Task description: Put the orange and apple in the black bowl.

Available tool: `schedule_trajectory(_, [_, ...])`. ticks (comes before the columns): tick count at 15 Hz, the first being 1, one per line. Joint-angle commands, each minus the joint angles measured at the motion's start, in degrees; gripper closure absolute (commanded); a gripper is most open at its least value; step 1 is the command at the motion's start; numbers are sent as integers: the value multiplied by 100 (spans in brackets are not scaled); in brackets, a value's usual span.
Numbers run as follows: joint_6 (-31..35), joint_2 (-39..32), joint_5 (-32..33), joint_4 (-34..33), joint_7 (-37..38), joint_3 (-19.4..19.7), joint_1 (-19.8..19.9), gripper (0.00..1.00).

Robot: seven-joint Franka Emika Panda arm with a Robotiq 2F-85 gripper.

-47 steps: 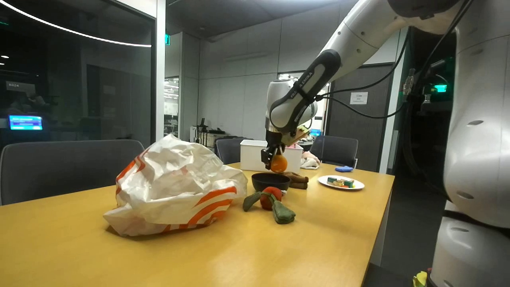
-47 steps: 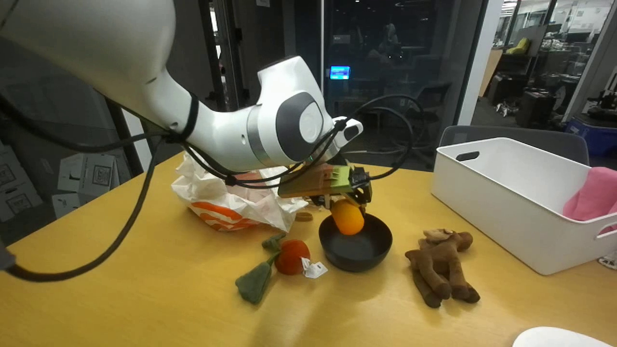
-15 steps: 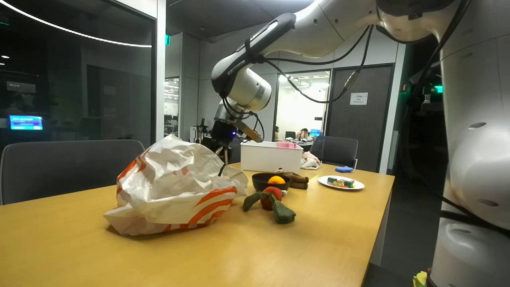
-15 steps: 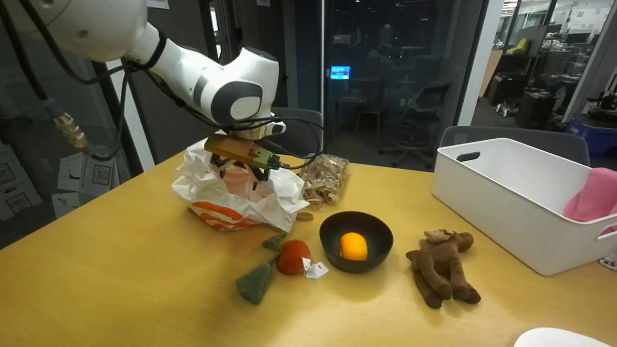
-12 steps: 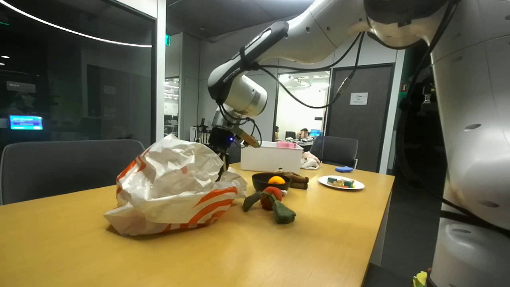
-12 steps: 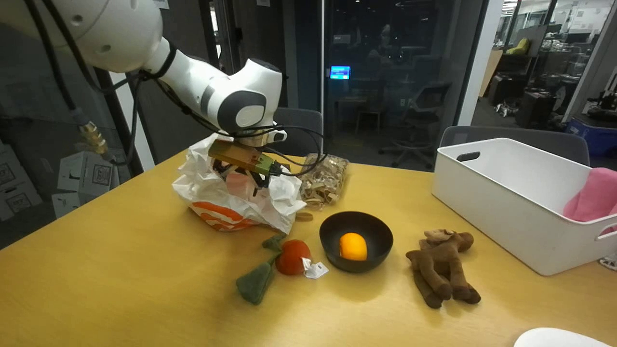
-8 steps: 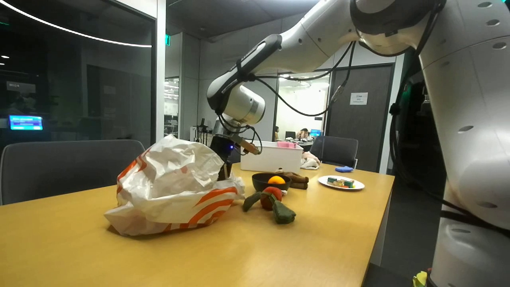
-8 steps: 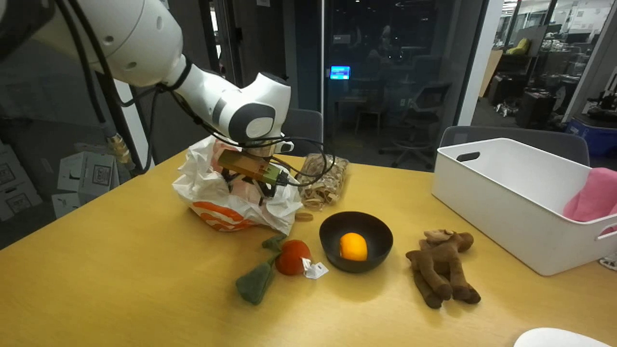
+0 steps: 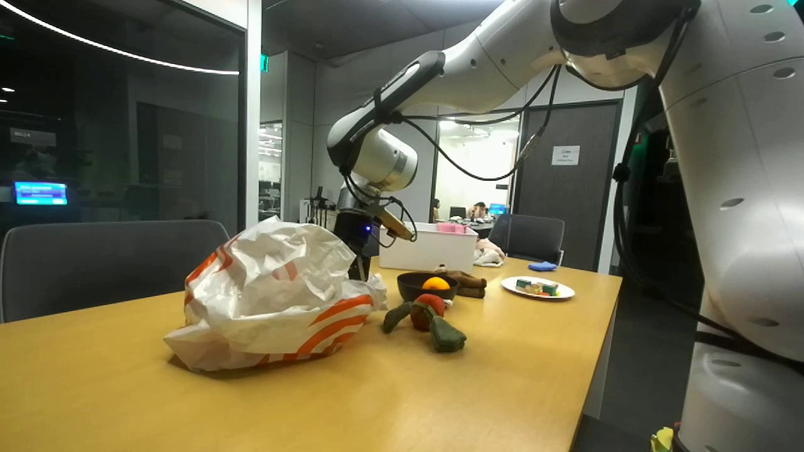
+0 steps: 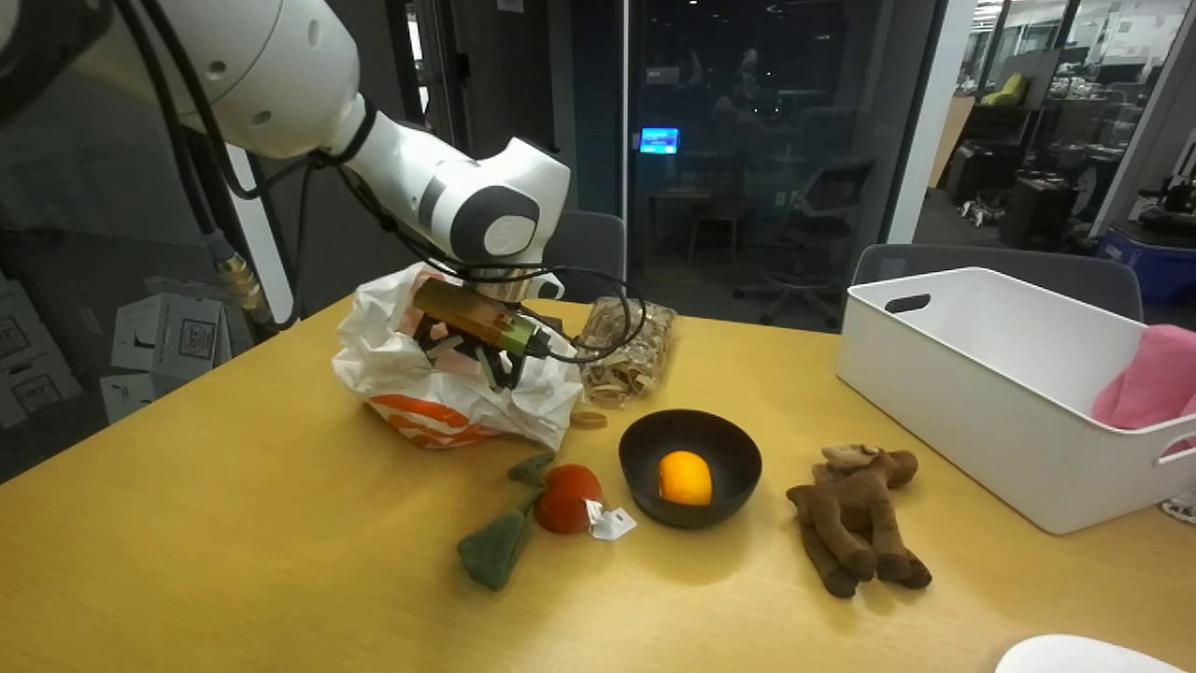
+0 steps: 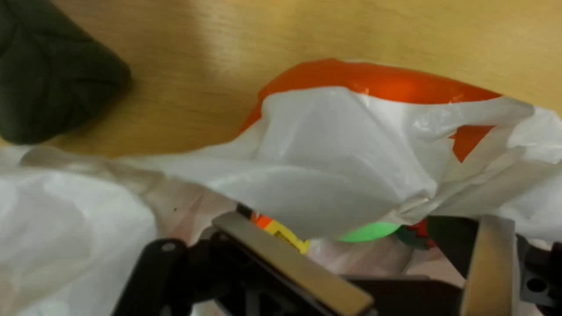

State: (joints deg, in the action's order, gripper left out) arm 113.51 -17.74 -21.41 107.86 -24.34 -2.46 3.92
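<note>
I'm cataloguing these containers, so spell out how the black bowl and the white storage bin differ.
The black bowl is round; the white storage bin is rectangular and larger. The bowl holds the orange; the bin holds something pink. Both stand upright, open-topped, on the table.
</note>
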Motion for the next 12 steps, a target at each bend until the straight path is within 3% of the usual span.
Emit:
schedule_trajectory(1, [-817, 108, 173, -35, 5, -74, 3, 0])
schedule_trajectory(5, [-1164, 68, 682, -19, -44, -3, -69, 0])
schedule_trajectory(8, [-596, -44, 1370, 57, -245, -1, -129, 0])
schedule_trajectory(12, [352, -64, 1495, 276, -410, -149, -172, 0])
